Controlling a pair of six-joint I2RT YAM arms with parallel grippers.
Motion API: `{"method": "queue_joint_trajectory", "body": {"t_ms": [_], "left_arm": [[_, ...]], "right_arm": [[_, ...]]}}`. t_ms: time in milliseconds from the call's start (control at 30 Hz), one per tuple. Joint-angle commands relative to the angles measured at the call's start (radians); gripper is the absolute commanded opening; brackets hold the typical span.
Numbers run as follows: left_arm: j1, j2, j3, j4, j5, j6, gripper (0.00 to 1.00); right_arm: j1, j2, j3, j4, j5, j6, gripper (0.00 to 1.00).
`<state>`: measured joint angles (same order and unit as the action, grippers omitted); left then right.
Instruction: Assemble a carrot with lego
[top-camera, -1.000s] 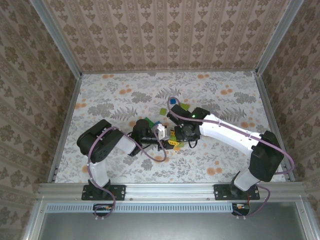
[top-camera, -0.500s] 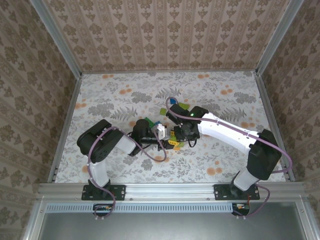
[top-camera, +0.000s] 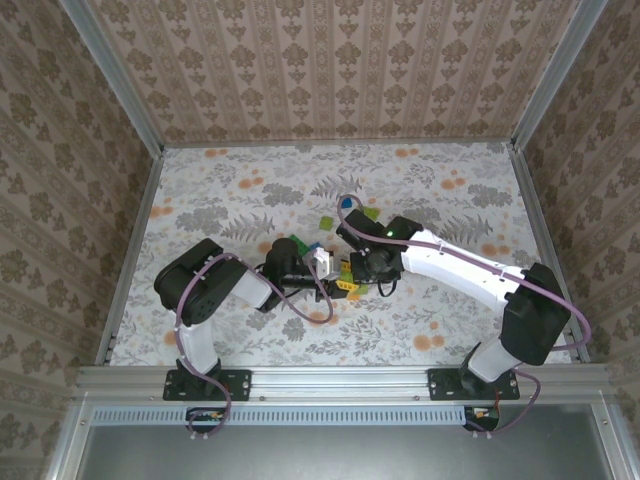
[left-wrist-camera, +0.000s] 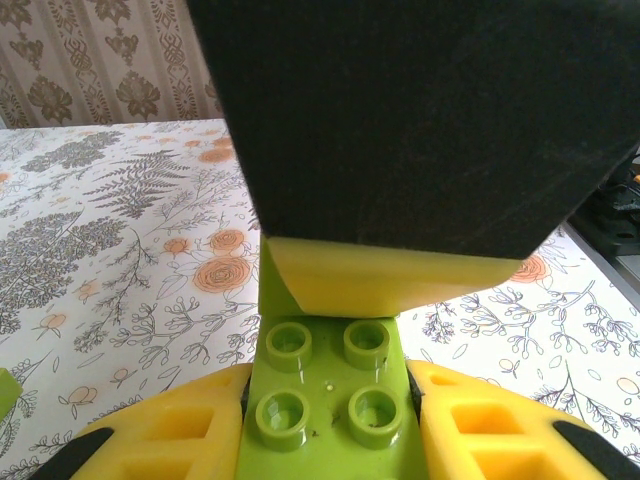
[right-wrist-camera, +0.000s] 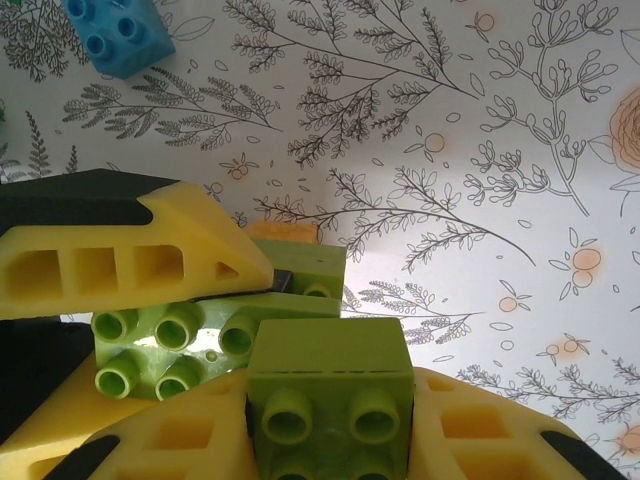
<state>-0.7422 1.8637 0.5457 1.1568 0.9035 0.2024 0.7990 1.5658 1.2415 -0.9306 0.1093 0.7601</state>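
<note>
— Holding 2 green pieces over the table (top-camera: 240, 190), what could go wrong for us now?

— A few things. Our left gripper (left-wrist-camera: 328, 378) is squeezed tight on the carrot (left-wrist-camera: 322, 412). So far it looks like a lime piece with 4 bumps showing. Our right gripper (right-wrist-camera: 330, 388) is clamped on a brick (right-wrist-camera: 330, 355), lime too. They meet near the middle of the table.

— Do the 2 pieces touch?

— We cannot tell. The brick sits just beside the carrot and partly in front of it.

— So what is the first danger?

— The bumps may not line up. If we push then, we think the brick goes on crooked, or not at all.

— And after that?

— A hard push could twist the carrot, because our left gripper pinches only its sides. It might slip out and drop down by the loose ones, like the blue brick (right-wrist-camera: 108, 32).

— Could our grippers bump?

— Yes. A left finger (right-wrist-camera: 130, 262) lies right next to our brick. If the right gripper slides that way, the 2 could knock together and shove the carrot sideways.

— Then we should go slow and push straight.
</note>
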Motion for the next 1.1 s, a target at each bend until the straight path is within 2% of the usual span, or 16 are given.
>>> {"method": "queue_joint_trajectory", "body": {"t_ms": [0,367,600,800,967,1067], "left_arm": [[0.0,0.086,-0.023,-0.224,-0.063,0.062,0.14],[-0.001,0.08,-0.024,-0.247,-0.076,0.074,0.14],[-0.001,0.081,-0.017,-0.265,-0.083,0.081,0.14],[-0.001,0.084,-0.015,-0.267,-0.085,0.084,0.14],[-0.002,0.085,-0.013,-0.271,-0.086,0.084,0.14],[-0.001,0.089,-0.008,-0.274,-0.087,0.084,0.14]], "right_arm": [[0.003,0.114,-0.081,0.072,-0.043,0.048,0.22],[0.003,0.188,0.029,-0.048,-0.049,0.038,0.2],[0.004,0.187,0.056,-0.075,-0.068,0.039,0.22],[0.006,0.173,0.044,-0.022,-0.099,0.056,0.32],[0.007,0.155,0.016,0.01,-0.107,0.063,0.44],[0.007,0.14,-0.005,0.037,-0.117,0.066,0.48]]}}
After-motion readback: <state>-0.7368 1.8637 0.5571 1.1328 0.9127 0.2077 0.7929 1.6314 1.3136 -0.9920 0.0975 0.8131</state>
